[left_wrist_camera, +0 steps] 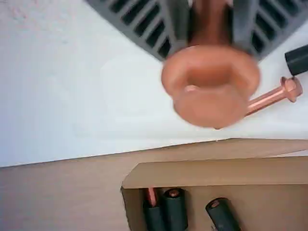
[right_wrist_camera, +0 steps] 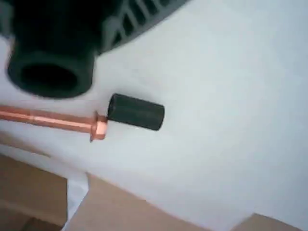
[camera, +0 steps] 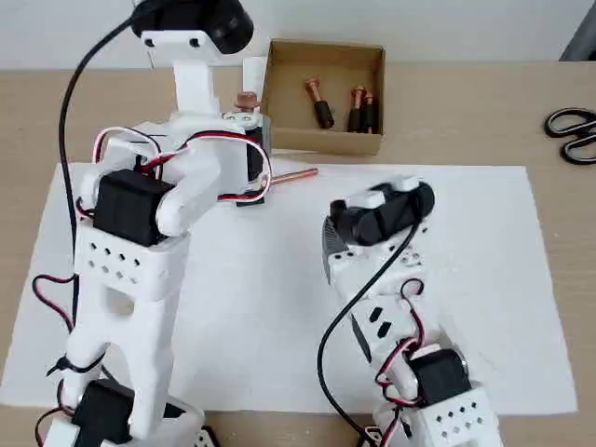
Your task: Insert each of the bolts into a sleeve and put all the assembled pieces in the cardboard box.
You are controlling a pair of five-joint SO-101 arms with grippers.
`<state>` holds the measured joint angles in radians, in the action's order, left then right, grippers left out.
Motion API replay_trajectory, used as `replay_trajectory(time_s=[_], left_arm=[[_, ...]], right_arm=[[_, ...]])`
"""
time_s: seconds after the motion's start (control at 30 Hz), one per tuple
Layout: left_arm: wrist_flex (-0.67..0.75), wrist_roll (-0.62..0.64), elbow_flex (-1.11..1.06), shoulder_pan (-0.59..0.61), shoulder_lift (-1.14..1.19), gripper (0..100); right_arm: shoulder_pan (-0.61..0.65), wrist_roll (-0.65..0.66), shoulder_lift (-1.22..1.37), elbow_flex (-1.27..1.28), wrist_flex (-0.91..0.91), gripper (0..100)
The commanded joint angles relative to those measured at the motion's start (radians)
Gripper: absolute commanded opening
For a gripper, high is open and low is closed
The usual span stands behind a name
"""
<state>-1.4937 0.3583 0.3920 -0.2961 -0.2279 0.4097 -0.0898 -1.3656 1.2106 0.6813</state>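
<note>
Copper held bolt (left_wrist_camera: pixel 211 86) pinched by left gripper (left_wrist_camera: pixel 209 19), just beside cardboard box (camera: pixel 321 140) | right gripper (right_wrist_camera: pixel 72 29) clamps black held sleeve (right_wrist_camera: pixel 50 67) above white paper (camera: pixel 279 307) | loose bolt (right_wrist_camera: pixel 48 120) lies just beside loose sleeve (right_wrist_camera: pixel 136 111) | three assembled pieces (camera: pixel 358 110) in box.

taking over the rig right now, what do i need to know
Left gripper: shut on a bolt, beside the cardboard box.
Right gripper: shut on a sleeve, above the paper.
On the paper: a loose bolt and a loose sleeve.
Done: three assembled pieces in the box.
Left: join the held bolt and sleeve, assemble the loose pair, box both.
</note>
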Motion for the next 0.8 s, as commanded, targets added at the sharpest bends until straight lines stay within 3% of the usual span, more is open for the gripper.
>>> replay_trajectory(time_s=[0.0,0.2,0.3,0.43,0.6,0.67,0.77], left_arm=[[0.040,0.041,0.012,-0.011,-0.038,1],[0.245,0.135,-0.150,-0.011,-0.051,1],[0.302,0.089,-0.140,-0.012,-0.106,1],[0.238,0.006,-0.127,-0.003,-0.245,1],[0.127,0.041,-0.199,-0.002,-0.334,1],[0.178,0.068,-0.302,-0.002,-0.338,1],[0.367,0.101,-0.515,-0.009,-0.345,1]], right_arm=[[0.005,-0.008,-0.073,0.069,-0.093,0.6],[0.008,-0.009,-0.176,0.221,-0.200,0.4],[0.008,-0.009,-0.228,0.281,-0.200,0.4],[0.038,-0.009,-0.294,0.344,-0.199,0.4],[0.096,-0.011,-0.346,0.376,-0.199,0.4],[0.104,-0.011,-0.352,0.385,-0.199,0.4],[0.104,-0.011,-0.352,0.385,-0.199,0.4]])
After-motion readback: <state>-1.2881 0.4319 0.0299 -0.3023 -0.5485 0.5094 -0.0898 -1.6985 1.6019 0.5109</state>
